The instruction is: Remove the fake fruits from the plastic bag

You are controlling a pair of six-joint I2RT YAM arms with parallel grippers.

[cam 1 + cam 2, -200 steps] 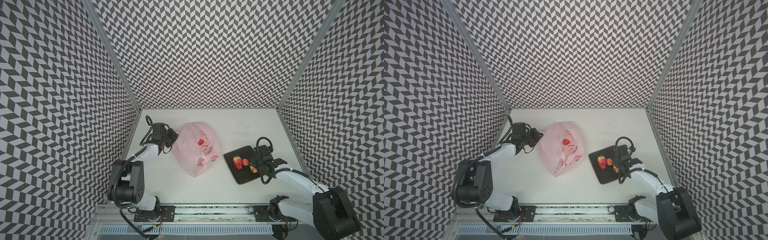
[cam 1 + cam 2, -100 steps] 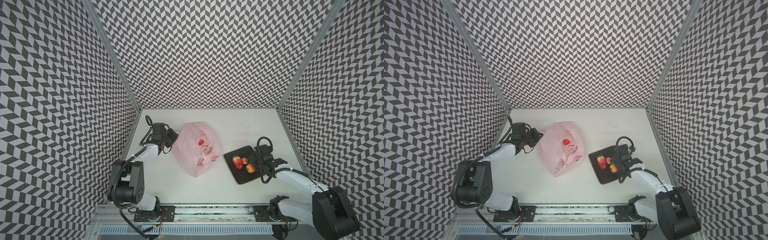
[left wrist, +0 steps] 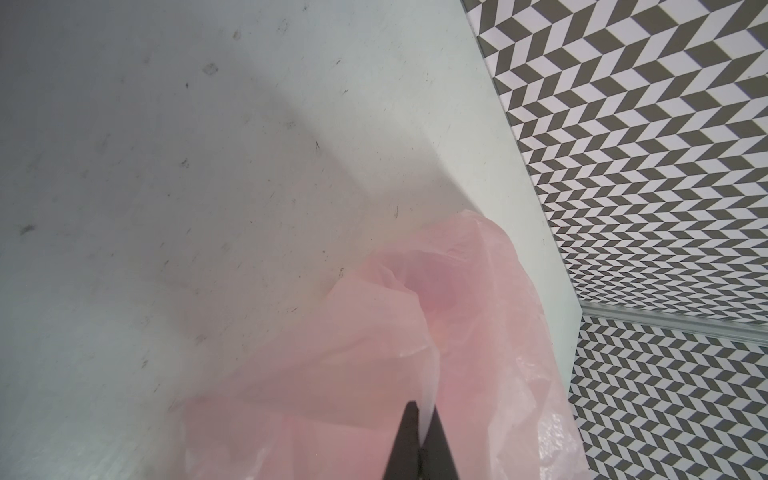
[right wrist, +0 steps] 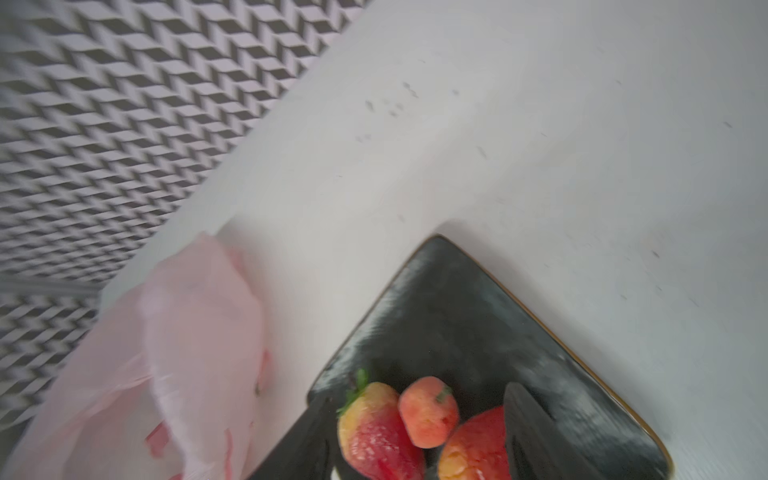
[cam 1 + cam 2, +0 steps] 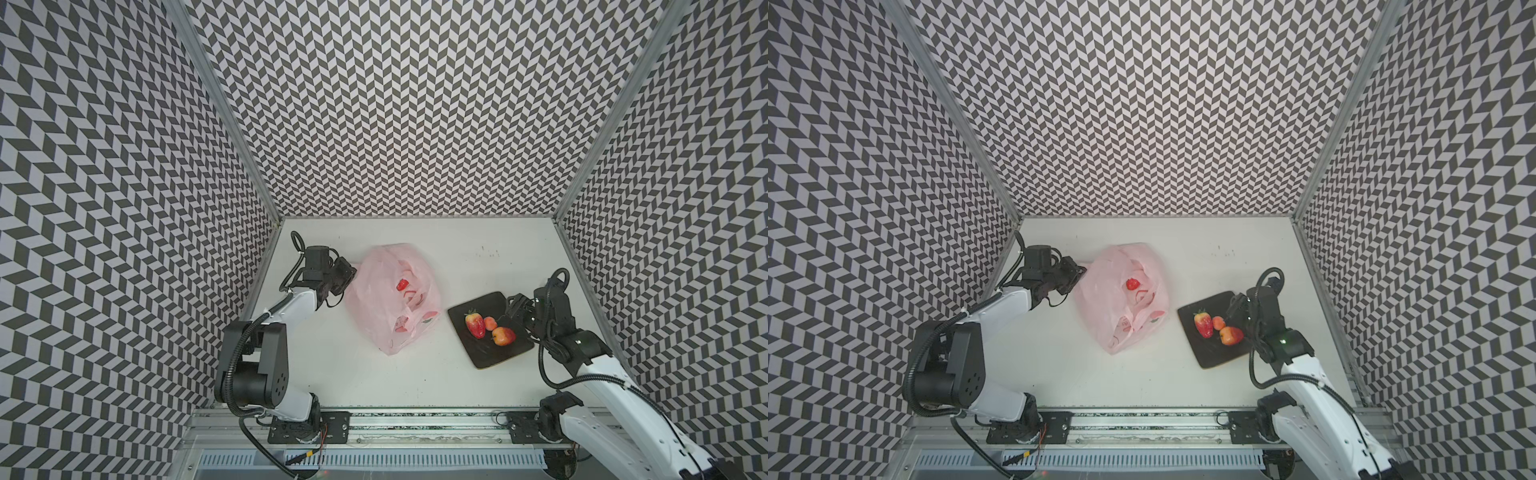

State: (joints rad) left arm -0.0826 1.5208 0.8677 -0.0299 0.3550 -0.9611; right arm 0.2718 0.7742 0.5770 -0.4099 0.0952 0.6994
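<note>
Plastic bag (image 5: 374, 320), at the plate's (image 5: 492, 353) 9 o'clock, is pinched by closed left fingers (image 3: 405, 451); blurred right fingers (image 4: 536, 436) are spread open, an apple (image 4: 473, 451) partly hidden.

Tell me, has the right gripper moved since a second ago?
Yes. The right gripper has backed off the apple toward the board's far corner.

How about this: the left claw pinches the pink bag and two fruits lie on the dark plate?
Not two. A top view shows three fruits on the dark plate: strawberry, small orange fruit, apple. The left claw does pinch the pink bag.
</note>
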